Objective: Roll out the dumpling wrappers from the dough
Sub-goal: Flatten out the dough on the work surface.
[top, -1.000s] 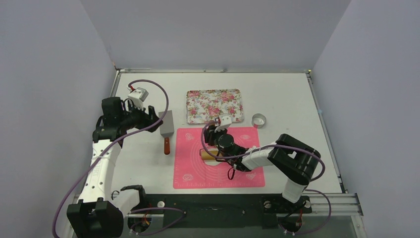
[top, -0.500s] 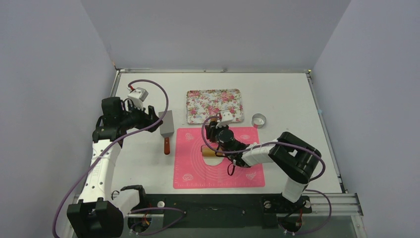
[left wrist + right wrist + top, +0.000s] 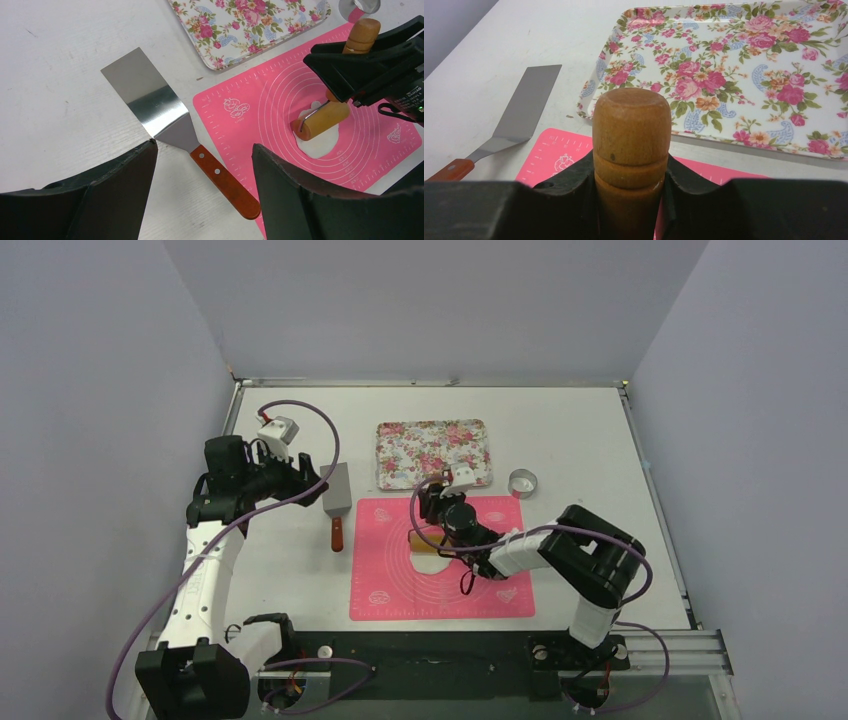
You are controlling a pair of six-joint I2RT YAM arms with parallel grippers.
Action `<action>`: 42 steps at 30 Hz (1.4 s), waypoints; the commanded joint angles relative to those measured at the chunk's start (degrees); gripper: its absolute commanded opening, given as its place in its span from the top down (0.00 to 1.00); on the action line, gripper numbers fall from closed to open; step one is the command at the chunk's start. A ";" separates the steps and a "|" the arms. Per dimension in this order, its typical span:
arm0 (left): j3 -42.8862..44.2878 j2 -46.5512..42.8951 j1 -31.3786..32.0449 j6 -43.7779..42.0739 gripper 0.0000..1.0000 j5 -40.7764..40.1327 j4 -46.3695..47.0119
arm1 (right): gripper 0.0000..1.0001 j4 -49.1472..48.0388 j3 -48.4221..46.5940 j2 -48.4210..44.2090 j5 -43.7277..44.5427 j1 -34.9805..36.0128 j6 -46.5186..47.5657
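Note:
The dough [image 3: 432, 560] lies as a flattened white patch on the pink mat [image 3: 400, 590]. A wooden roller [image 3: 421, 539] rests on its far part. My right gripper [image 3: 438, 502] is shut on the roller's wooden handle [image 3: 631, 125], with a jaw on each side of it. From the left wrist view the roller drum [image 3: 323, 120] covers part of the dough [image 3: 320, 144]. My left gripper [image 3: 308, 480] hangs open over the bare table above a spatula [image 3: 337, 504], holding nothing. No dumpling wrappers are in view.
A metal spatula with a brown handle [image 3: 222, 177] lies left of the mat. A floral tray [image 3: 433, 453] sits behind the mat. A metal ring cutter [image 3: 522, 482] stands to the tray's right, near the mat's far right corner.
My right gripper has pushed the roller a little toward the far side of the mat, baring more dough on the near side. The left arm has not moved.

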State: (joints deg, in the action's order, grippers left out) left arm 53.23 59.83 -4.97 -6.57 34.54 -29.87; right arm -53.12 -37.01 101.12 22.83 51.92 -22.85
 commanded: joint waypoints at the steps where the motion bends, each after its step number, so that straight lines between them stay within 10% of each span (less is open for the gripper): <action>1: 0.97 -0.14 -0.30 -0.20 0.32 0.64 1.84 | 1.00 6.57 5.77 2.21 0.53 4.92 -2.69; 42: 1.74 -0.20 -0.30 -0.17 0.32 0.88 1.55 | 1.00 11.96 1.91 1.34 1.12 1.04 1.63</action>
State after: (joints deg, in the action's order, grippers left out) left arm 53.23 59.83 -4.97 -6.55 34.57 -29.89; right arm -54.57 -34.79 99.72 26.33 56.05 -23.70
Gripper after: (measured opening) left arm 0.678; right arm 0.288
